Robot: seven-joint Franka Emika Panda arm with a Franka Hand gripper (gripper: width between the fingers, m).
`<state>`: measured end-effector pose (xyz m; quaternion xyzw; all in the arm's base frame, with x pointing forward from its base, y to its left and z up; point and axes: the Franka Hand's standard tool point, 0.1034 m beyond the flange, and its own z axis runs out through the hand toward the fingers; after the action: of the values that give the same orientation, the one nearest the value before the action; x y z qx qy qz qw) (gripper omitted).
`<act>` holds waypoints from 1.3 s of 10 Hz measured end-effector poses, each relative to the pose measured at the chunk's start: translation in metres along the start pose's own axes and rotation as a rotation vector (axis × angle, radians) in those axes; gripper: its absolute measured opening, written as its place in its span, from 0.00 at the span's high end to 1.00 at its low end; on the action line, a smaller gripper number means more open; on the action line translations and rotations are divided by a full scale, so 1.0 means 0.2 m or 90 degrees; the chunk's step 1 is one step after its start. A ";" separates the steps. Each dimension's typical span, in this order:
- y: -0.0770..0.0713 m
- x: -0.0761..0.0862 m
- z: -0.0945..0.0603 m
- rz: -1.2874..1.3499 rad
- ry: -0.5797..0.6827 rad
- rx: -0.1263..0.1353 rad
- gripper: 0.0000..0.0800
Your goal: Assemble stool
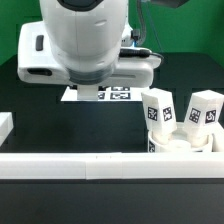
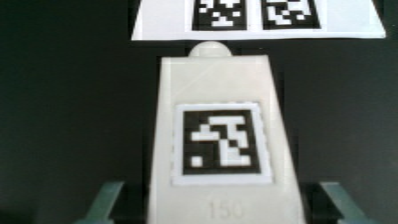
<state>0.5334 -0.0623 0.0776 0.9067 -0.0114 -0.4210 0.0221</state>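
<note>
— So where does the loose leg (image 2: 217, 130) lie from the gripper (image 2: 217, 205)?

— In the wrist view it sits squarely between the two dark fingertips (image 2: 111, 203), its long axis running straight away from the claw toward the marker board (image 2: 249, 18) beyond. The rounded peg at its far end points at that board.

— Is the claw pinching it?

— The fingers are closed on it, one at each flank of the leg's wide end. The pads touch the plastic; it is a grip, not a bracket.

— And the rest of the stool?

— In the exterior view the round seat (image 1: 185, 145) rests against the white border rail (image 1: 100, 164) at that view's right, with two legs (image 1: 160, 109) already standing up from it, each leaning a little outward. The arm's bulky white body (image 1: 88, 40) hangs over the middle of the table, well apart from them.

— Materials?

— Matte white plastic throughout, hard and smooth. The leg is blocky, tapering toward its peg, with a black-and-white square tag on its upper face. The table is flat black.
</note>
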 end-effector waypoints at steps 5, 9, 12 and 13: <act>-0.06 0.02 -0.19 -0.003 0.363 0.035 0.58; -0.07 0.03 -0.21 0.018 0.619 0.024 0.58; -0.07 0.01 -0.28 0.029 0.824 -0.014 0.58; -0.03 0.01 -0.27 0.040 0.891 -0.040 0.58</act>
<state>0.5759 -0.0544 0.1109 0.9629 -0.0087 0.2624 0.0628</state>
